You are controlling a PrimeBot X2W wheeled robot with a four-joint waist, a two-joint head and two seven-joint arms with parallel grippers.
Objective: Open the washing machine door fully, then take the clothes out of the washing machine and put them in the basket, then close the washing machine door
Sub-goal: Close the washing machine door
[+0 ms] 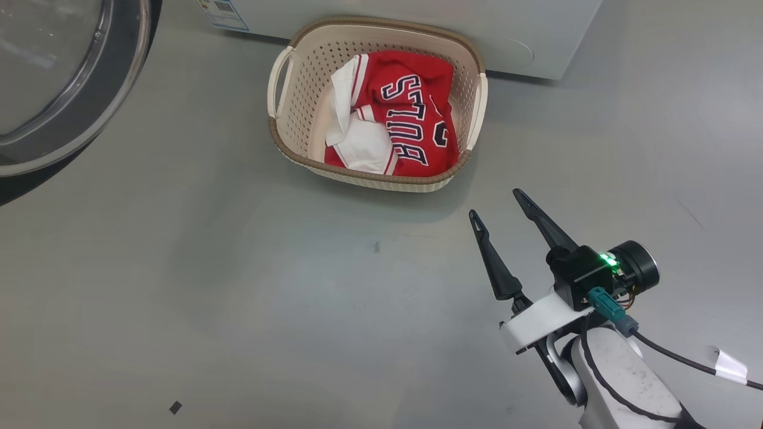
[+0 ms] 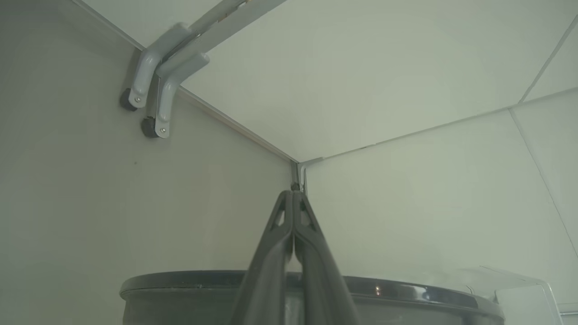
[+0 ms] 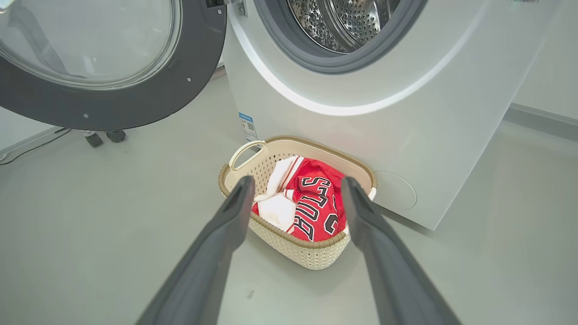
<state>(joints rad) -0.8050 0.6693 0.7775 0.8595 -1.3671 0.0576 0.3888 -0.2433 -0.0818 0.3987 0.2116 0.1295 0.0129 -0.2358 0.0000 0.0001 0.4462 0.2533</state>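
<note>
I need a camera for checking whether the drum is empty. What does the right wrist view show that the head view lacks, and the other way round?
Right wrist view's extras: the steel drum inside the grey gasket, with no clothes in the part visible. Head view's extras: the wrist camera with its green light, and a cable. Shared: the basket holding the red jersey, the open door, the washing machine, and the open right end effector, holding nothing.

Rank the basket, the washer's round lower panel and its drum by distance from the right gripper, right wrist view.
1. basket, just ahead of the right gripper.
2. round lower panel, behind the basket, rightward.
3. drum, at top, deepest.
</note>
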